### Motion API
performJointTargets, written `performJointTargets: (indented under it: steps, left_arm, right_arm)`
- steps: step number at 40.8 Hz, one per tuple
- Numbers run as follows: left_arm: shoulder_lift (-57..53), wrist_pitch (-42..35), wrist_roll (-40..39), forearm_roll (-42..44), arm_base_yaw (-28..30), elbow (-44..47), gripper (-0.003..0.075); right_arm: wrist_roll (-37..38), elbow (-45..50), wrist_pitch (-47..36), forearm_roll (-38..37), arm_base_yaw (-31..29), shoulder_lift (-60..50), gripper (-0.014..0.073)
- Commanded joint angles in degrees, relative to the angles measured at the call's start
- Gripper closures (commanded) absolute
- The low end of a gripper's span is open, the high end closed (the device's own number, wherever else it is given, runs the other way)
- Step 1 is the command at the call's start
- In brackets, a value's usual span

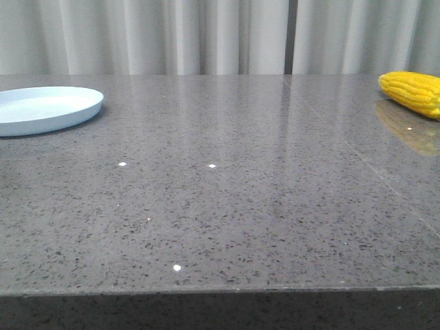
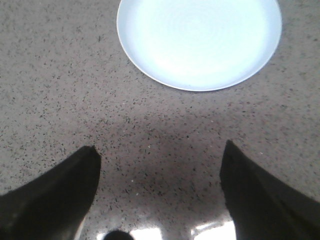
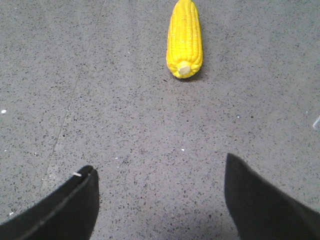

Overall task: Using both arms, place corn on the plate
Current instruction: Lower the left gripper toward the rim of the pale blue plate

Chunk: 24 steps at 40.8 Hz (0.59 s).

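1. The corn point(image 3: 184, 38) lies flat on the desk point(image 1: 220, 206) ahead of the right claw point(image 3: 160, 200), well apart from it, with its pale cut end turned toward the claw. That claw's two dark fingers point(image 3: 65, 205) are spread wide with nothing between them.
2. The plate point(image 2: 199, 42) sits ahead of the left claw point(image 2: 160, 197), near but not touching it. The left claw is likewise spread apart and empty, hanging over bare desk.
3. Risk: the cob is round and the polished stone looks slick, so a claw that meets it off-centre may roll or skid it away instead of closing around it.
4. Risk: the cob lies lengthwise to the right claw's approach. Closing near the tapered far end would probably give a weak hold, and the corn could tip or slip out in transit.
5. Risk: corn and plate are at opposite sides of the desk, so a handover between the arms seems likely. A poorly timed release would drop the cob onto the desk.
6. The front view alone shows both things at once and how far apart they are, but the frame edges cut off part of each and neither claw appears.
7. The right wrist view alone shows the whole cob and its cut end. The left wrist view alone shows that the plate is bare inside.
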Motion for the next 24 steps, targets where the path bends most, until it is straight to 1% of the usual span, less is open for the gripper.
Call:
performJointTargets:
  steps: [1, 3, 7, 11, 15, 19, 24]
  left_arm:
    - [5.71, -2.68, 0.03, -1.90, 3.28, -4.88, 0.0227]
    - [8.20, -2.86, 1.40, -4.48, 4.90, -6.10, 0.0227]
    - [13.70, -3.62, 8.81, -13.20, 8.00, -8.59, 0.0227]
    - [18.38, -5.85, 12.63, -19.24, 9.34, -10.65, 0.0227]
    - [22.78, -7.86, 12.75, -19.95, 9.43, -12.91, 0.0227]
    - [26.34, -8.00, 12.89, -21.82, 9.43, -15.18, 0.0227]
    - [30.20, -9.58, 12.89, -21.82, 9.43, -17.64, 0.0227]
  right_arm:
    - [-0.56, -1.54, -3.33, -0.07, -0.10, 0.36, 0.0044]
    - [-0.56, -1.54, -3.33, -0.07, -0.10, 0.36, 0.0044]
    - [-0.56, -1.54, -3.33, -0.07, -0.10, 0.36, 0.0044]
    - [-0.56, -1.54, -3.33, -0.07, -0.10, 0.36, 0.0044]
    - [-0.56, -1.54, -3.33, -0.07, -0.10, 0.36, 0.0044]
    - [-0.56, -1.54, -3.33, -0.07, -0.10, 0.36, 0.0044]
    - [-0.56, -1.54, -3.33, -0.07, -0.10, 0.36, 0.0044]
